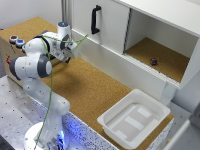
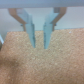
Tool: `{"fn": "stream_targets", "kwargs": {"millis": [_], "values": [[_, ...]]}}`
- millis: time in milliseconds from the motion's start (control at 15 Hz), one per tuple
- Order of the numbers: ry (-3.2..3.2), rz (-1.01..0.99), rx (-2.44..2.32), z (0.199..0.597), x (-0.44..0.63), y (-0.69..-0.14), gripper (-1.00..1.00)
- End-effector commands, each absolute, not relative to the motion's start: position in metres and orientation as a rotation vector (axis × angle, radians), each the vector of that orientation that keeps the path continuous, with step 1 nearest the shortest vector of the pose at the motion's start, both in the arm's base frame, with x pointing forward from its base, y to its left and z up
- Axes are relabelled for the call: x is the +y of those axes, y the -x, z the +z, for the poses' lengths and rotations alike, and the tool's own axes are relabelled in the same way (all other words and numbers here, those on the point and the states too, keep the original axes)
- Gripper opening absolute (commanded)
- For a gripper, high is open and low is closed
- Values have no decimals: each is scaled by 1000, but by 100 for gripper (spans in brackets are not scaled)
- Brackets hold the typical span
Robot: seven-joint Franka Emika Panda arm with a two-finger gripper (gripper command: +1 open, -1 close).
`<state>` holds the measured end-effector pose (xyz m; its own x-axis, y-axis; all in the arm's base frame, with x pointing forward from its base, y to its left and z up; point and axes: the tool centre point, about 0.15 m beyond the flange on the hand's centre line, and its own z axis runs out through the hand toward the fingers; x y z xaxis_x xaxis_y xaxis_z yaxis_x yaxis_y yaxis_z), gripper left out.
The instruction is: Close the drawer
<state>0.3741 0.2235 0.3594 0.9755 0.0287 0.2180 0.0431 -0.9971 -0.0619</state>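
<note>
At the exterior view's left stands a small wooden box (image 1: 7,49) with red and blue buttons (image 1: 16,41) on top. My arm covers the box's front, so the drawer and its handle are hidden. My gripper (image 1: 69,52) hangs just to the right of the box, well above the cork surface (image 1: 95,90). In the wrist view the gripper (image 2: 40,44) points at bare cork (image 2: 42,65), and its two pale fingers (image 2: 31,30) stand a little apart with nothing between them.
A white cabinet at the back has a door with a vertical black handle (image 1: 95,19) and an open compartment holding a small dark object (image 1: 153,61). A white plastic tub (image 1: 134,118) sits near the front right edge. A green cable (image 1: 50,95) hangs along my arm.
</note>
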Motion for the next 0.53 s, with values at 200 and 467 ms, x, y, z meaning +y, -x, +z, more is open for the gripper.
{"fn": "stream_targets", "kwargs": {"millis": [200,467], "values": [[3190,-490,-74,492,191,-415,100],[3169,-606,-78,569,178,-448,100]]}}
